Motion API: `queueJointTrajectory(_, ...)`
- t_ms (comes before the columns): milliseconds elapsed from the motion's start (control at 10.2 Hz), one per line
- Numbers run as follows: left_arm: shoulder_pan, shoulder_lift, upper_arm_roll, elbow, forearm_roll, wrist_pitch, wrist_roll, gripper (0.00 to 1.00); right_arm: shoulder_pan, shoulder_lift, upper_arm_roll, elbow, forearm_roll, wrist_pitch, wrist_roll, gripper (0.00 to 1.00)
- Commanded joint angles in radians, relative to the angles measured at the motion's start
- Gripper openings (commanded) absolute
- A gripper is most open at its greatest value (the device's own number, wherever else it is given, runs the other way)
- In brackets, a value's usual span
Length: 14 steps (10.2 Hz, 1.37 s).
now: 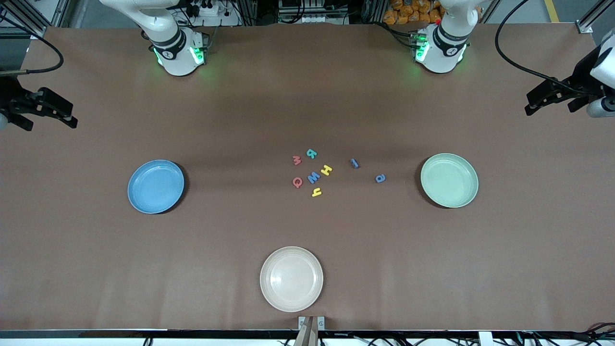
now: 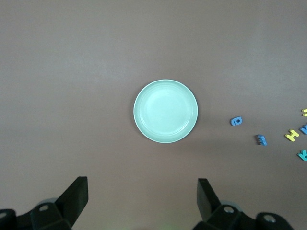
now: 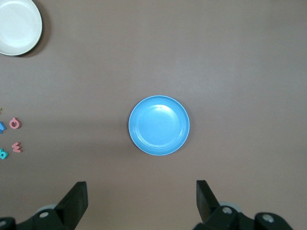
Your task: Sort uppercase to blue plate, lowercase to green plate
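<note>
Both plates are bare. The left gripper (image 2: pixel 141 203) and right gripper (image 3: pixel 141 203) hang high with fingers apart. Best first pick: the outlying blue rounded letter (image 1: pixel 380 179), nearest the green plate (image 1: pixel 449 180), pinched by its edges.

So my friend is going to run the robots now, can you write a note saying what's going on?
Left gripper: open, empty, high over the table near the green plate.
Right gripper: open, empty, high over the table near the blue plate.
Both arms wait.
Letters lie loose mid-table between the two plates: teal R, red m, yellow H, blue W, red Q, yellow h, and two blue lowercase letters toward the green plate.
Cream plate: empty.
Done: nothing sorted.
Left: all eight letters.
</note>
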State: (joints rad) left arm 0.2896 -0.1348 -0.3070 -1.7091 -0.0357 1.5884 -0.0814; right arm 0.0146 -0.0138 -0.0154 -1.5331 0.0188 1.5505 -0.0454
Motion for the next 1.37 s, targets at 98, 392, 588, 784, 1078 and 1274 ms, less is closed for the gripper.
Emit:
queueJointTrajectory(98,0.006,-0.005,-0.001,0.006,-0.013,-0.008,-0.018,1.00,-0.018,-0.005,-0.011,0.004,-0.005,-0.009,0.004,1.00)
queueJointTrajectory(392,0.008,-0.003,0.000,0.016,-0.009,-0.054,-0.018,1.00,-0.018,-0.003,-0.012,-0.001,-0.005,-0.041,0.009,1.00)
queueJointTrajectory(588,0.005,-0.003,-0.001,0.016,-0.013,-0.059,-0.014,1.00,-0.018,-0.005,-0.012,-0.015,-0.005,-0.043,0.007,1.00)
queueJointTrajectory(784,0.005,-0.003,-0.003,0.017,-0.013,-0.061,-0.003,1.00,-0.016,-0.003,-0.011,-0.015,-0.003,-0.046,0.006,1.00)
queueJointTrajectory(1078,0.002,-0.002,-0.004,0.016,-0.016,-0.061,-0.017,1.00,-0.007,0.011,-0.011,-0.025,-0.003,-0.040,0.004,1.00)
queueJointTrajectory(1274,-0.001,0.001,-0.010,0.005,-0.018,-0.061,-0.018,1.00,0.030,0.044,-0.008,-0.024,-0.003,-0.032,0.004,1.00)
